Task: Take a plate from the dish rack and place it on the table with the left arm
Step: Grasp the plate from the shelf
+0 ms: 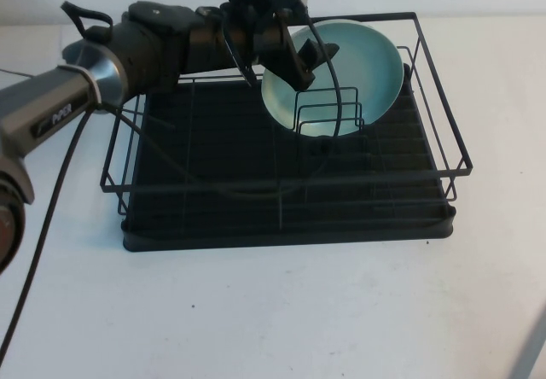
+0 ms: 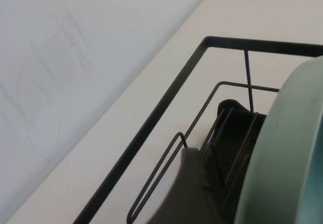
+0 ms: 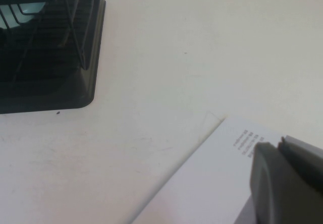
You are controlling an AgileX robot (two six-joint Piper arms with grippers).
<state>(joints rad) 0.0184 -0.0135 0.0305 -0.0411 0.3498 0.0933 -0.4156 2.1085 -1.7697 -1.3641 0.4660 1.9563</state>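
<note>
The pale turquoise plate leans upright against wire dividers at the back right of the black dish rack. My left gripper reaches over the rack's back rail and is open, straddling the plate's near-left rim with one finger on each side. In the left wrist view a dark finger stands apart from the plate's rim, with rack wires showing in the gap; the other finger is hidden. My right gripper is shut and empty, low over the table to the right of the rack.
The rack's front and left parts hold nothing but the ribbed tray. Its corner shows in the right wrist view. A white printed sheet lies on the table under my right gripper. White table surrounds the rack.
</note>
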